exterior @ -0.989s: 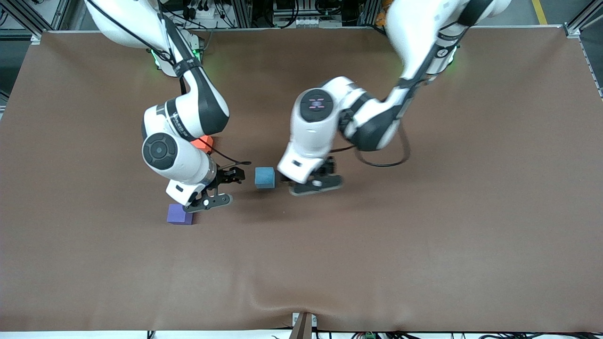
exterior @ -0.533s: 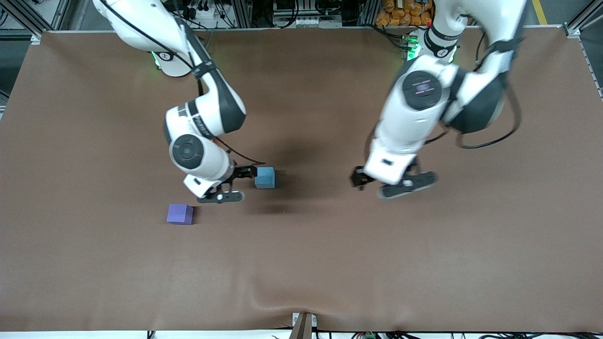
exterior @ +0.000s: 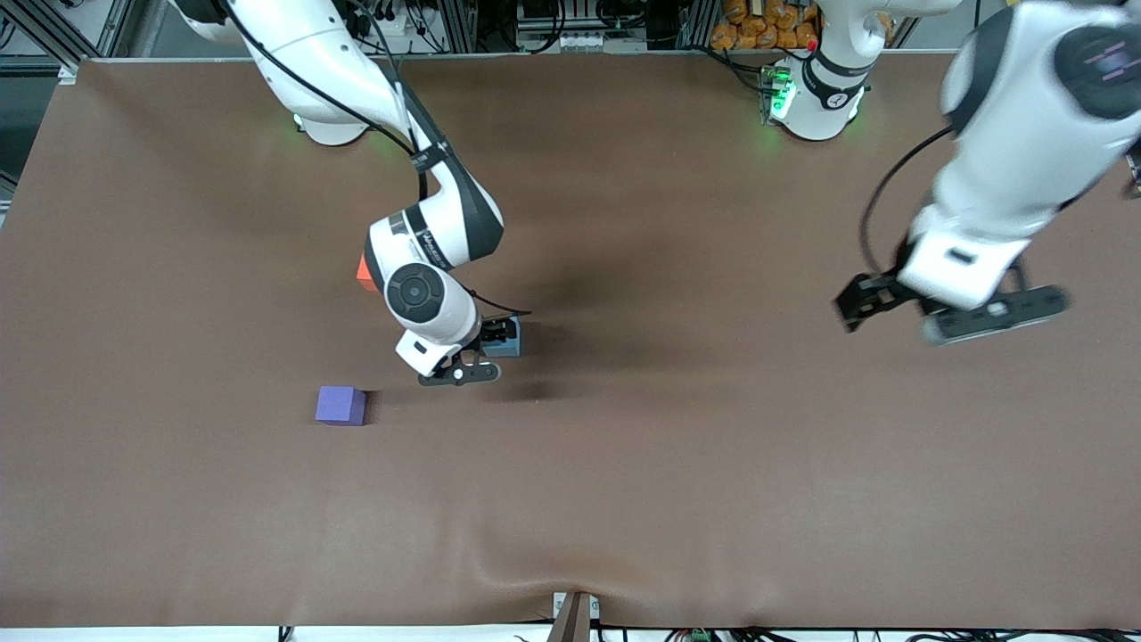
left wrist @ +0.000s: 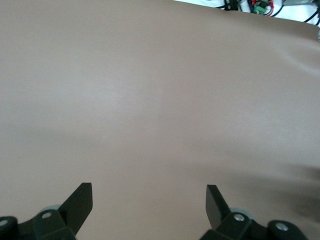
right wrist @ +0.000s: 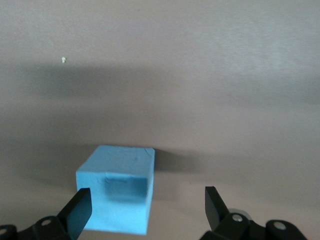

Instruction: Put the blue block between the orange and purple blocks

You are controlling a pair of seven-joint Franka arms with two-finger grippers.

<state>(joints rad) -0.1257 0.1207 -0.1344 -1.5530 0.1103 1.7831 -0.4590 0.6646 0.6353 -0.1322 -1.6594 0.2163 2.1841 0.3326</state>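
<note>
Counter (exterior: 624, 499) covered in a brown matte sheet, rippled slightly near the front camera's edge. Aluminium frame rails (exterior: 36, 27) stand at the corners along the robots' side, with cable bundles (exterior: 553, 27) and electronics between them. Grey floor with a yellow line (exterior: 1021, 22) shows at one corner. Soft overhead light, diffuse shadows.

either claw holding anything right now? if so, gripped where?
Nothing held. Right claw is open above the blue block, which sits on the table below its fingers, not yet clamped. Left claw is open over bare table.
</note>
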